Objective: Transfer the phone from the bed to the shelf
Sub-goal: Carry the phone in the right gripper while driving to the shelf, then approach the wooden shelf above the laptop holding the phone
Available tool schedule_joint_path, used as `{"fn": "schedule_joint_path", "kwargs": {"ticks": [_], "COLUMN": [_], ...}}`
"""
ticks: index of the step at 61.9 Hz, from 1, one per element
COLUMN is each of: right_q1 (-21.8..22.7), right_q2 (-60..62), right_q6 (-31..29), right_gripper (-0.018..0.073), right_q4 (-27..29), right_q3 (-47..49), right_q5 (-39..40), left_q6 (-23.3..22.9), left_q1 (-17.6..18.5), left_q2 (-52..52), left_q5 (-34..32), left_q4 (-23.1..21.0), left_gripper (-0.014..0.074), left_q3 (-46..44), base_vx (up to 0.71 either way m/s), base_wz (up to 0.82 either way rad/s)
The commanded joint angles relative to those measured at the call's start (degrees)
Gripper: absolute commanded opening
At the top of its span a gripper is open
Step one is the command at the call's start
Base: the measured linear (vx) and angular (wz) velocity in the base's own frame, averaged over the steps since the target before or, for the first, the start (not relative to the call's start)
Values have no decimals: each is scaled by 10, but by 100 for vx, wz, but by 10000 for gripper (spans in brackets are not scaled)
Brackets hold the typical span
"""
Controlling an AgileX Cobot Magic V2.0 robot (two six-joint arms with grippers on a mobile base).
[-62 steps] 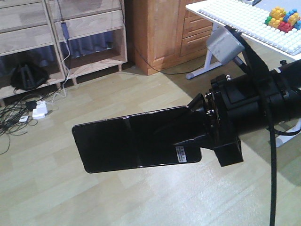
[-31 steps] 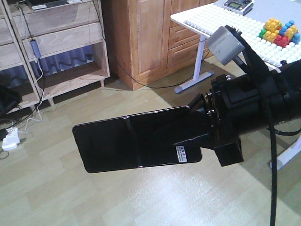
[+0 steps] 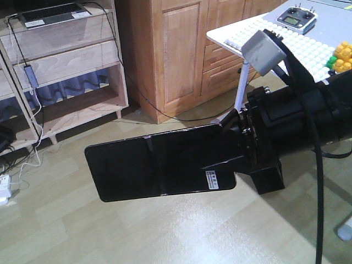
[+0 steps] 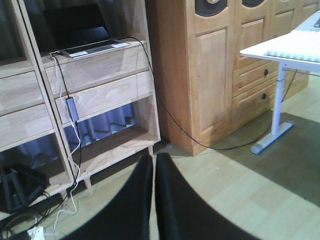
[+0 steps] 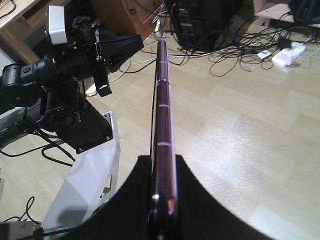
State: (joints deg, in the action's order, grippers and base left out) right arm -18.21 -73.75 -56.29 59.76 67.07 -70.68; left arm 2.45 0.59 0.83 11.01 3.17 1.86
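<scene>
The right end effector [image 3: 219,165] is clenched on the phone [image 3: 154,165], its two black fingers pressing the phone's faces at the end that carries the small white sticker [image 3: 213,180]. In the right wrist view the phone shows edge-on, a thin pinkish line running straight out from between the fingers. It is held in the air above the pale wooden floor [image 3: 181,231], touching nothing else. From the front its glossy dark face is towards the camera, the long side nearly level and dipping a little to the left, with a faint fold line across the middle.

The left end effector [image 4: 154,159] is closed with nothing between its fingers; only a thin slit shows between them. It points towards the shelf [image 4: 100,95].

The shelf stands well apart from the phone, at the far left of the front view. A laptop [image 3: 52,14] lies open on one of its upper boards, and cables hang down its front. Just beside the shelf stands a wooden cupboard [image 3: 176,55] with panelled doors and drawers. To the right, a white tabletop [image 3: 286,44] carries a studded board, a grey remote controller [image 3: 297,17] and coloured bricks [image 3: 344,58]. A tangle of cables [image 5: 240,55] lies on the floor.
</scene>
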Motion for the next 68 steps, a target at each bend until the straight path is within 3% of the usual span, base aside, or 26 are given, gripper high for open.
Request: {"fn": "schedule_joint_path", "kwargs": {"ticks": [1,68], "right_q1": [0,0], "right_q2": [15,15], "right_q6": [-4,-4], "right_gripper": [-1,-1], "right_q4": [50,50], "right_q3": [15,15], "right_q5": [-31,-31], "left_q6": [-2,-2], "left_q1": [1,1], "left_q2": [5,5], "left_q5": [-42,-42], "left_q4": [-3,-3], "left_gripper": [1,1], "left_q3": [-15,-15], "base_vx": [41,42], "base_wz": [5,7]}}
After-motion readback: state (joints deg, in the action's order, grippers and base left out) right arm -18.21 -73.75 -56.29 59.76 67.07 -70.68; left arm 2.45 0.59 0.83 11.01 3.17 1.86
